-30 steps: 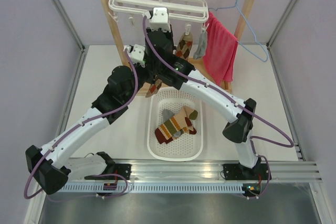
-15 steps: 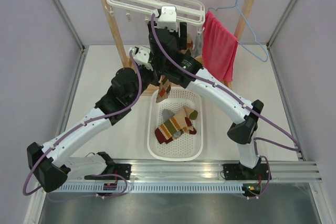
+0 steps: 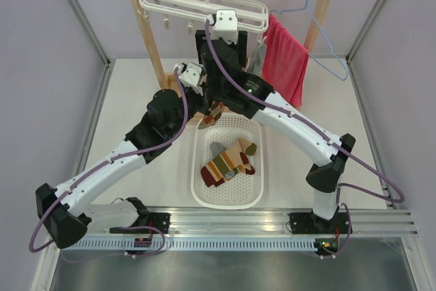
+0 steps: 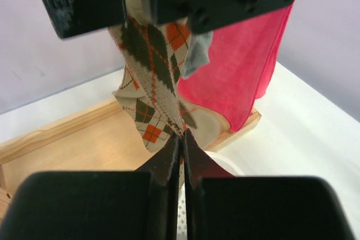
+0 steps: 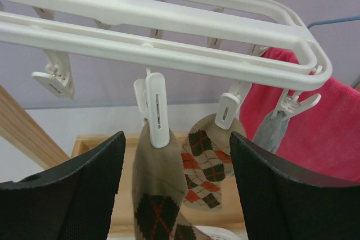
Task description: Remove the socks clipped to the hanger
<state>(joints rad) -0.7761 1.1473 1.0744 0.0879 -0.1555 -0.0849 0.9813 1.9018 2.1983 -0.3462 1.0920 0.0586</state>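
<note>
The white hanger (image 5: 169, 26) hangs from the wooden rail, several of its clips bare. One clip (image 5: 156, 111) holds a brown argyle sock (image 5: 160, 195). My right gripper (image 5: 177, 139) is open, one finger on each side of that sock just under the clip, touching nothing. My left gripper (image 4: 183, 141) is shut on the same sock's lower end (image 4: 152, 66) and pulls it taut. A second argyle sock (image 5: 211, 172) and a grey sock (image 5: 273, 133) hang from clips to the right. From above, the right wrist (image 3: 221, 44) covers the clipped sock.
A white basket (image 3: 197, 168) on the table below holds striped socks (image 3: 225, 161) and a grey one. A red towel (image 3: 285, 63) hangs right of the hanger, beside a blue wire hanger (image 3: 320, 11). The wooden rack post (image 3: 146, 25) stands on the left.
My right gripper has opened and moved slightly right at the clipped argyle sock. The left arm shifted right, still holding the sock's lower end. The hanger swung a little.
</note>
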